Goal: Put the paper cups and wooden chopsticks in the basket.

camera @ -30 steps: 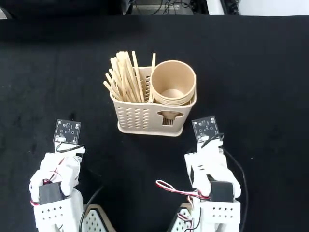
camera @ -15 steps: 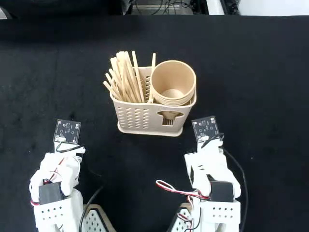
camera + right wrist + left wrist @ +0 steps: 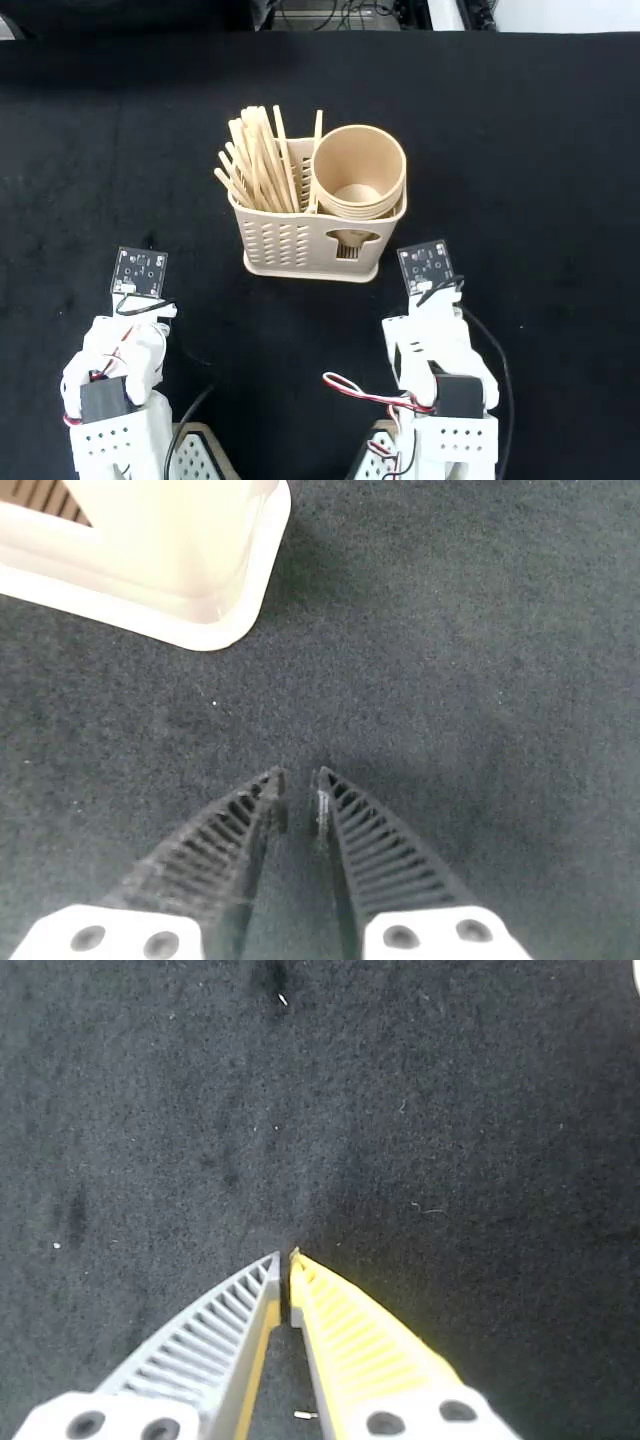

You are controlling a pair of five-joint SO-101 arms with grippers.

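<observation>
Left gripper (image 3: 288, 1258) closed, empty, paper cups (image 3: 357, 172) and chopsticks (image 3: 256, 160) in basket (image 3: 288, 245)

The table (image 3: 540, 150) is black with faint pale flecks. The basket (image 3: 292, 242) is cream with rows of slots. The paper cups (image 3: 358, 165) are tan and the wooden chopsticks (image 3: 260, 160) pale. The left jaws are grey and yellow, the right jaws black, all ribbed.

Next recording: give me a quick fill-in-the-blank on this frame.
1. The paper cups sit in the basket compartment nearer the ____ arm.
2. The wooden chopsticks fill the compartment nearer the ____ arm.
3. The left gripper and the right gripper both have their jaws ____.
Missing words: right; left; shut.
</observation>
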